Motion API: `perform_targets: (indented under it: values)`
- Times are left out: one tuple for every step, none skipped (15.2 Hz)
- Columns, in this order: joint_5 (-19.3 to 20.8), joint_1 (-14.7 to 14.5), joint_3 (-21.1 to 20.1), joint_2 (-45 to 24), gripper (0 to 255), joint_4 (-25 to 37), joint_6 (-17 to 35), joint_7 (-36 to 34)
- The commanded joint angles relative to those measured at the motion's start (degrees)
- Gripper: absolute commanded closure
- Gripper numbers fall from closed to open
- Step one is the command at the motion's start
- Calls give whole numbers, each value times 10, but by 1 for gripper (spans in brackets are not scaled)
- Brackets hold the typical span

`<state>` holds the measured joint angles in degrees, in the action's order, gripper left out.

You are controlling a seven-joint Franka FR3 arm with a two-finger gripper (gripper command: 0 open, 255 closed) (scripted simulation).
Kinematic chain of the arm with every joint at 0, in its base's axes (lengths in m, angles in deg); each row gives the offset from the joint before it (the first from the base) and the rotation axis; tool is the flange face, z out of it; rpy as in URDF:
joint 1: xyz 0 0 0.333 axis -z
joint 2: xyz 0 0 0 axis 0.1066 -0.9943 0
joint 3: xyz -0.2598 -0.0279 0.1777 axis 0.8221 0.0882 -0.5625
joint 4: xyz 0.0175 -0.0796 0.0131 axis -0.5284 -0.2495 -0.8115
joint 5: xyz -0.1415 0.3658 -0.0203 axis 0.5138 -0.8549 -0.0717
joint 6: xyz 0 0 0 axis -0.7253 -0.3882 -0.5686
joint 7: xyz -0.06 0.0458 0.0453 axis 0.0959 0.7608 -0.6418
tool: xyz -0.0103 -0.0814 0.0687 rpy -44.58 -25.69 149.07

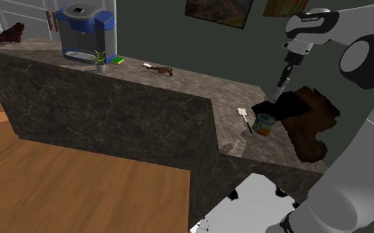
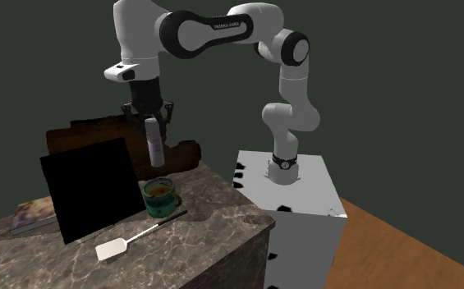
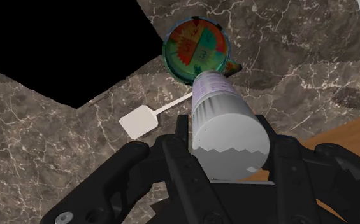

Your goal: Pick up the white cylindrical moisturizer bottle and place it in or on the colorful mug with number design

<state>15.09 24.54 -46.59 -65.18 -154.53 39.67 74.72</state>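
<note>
We locate the gripper [image 2: 152,128] in the upper left of the second exterior view, pointing down over the marbled counter [image 2: 222,209]; its fingers [image 3: 182,143] are clamped on the bottle [image 2: 153,149], a pale cylinder, one finger on each side of its upper end, as the wrist view confirms. The bottle hangs nearly upright, clear of the counter, with its lower end above the mug [image 2: 161,195] and a gap between the two. The mug stands upright on the counter, left of centre in that view; it is green outside, and the wrist view shows orange, red and green panels inside, with the bottle's far end overlapping the rim. A white spatula [image 2: 131,238] lies flat on the counter just beside the mug, toward the lower left of the frame; a flat black panel [image 2: 90,189] stands at the left, and a book [image 2: 33,215] lies at its left edge. The white stand [image 2: 296,205] sits right of centre. In the shoulder view we find the gripper and bottle at the upper right, with the mug below them; a blue coffee machine [image 1: 83,33] and a small potted plant [image 1: 100,61] stand at the upper left, well apart from the mug.
</note>
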Motion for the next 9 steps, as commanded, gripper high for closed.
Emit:
perform_targets:
  values:
    - [0, 8, 6, 3, 255, -5, 2, 15]
    - [1, 7, 5, 4, 255, -14, 10, 15]
    - [2, 7, 5, 5, 255, -23, 18, 14]
    - [2, 6, 5, 6, 255, -32, 26, 14]
    - [3, 5, 5, 7, 255, -40, 34, 14]
    - [3, 5, 5, 7, 255, -49, 42, 14]
    - [3, 4, 4, 8, 255, -57, 50, 14]
    - [3, 4, 4, 8, 255, -65, 58, 14]
    - [3, 4, 4, 8, 255, -73, 65, 14]
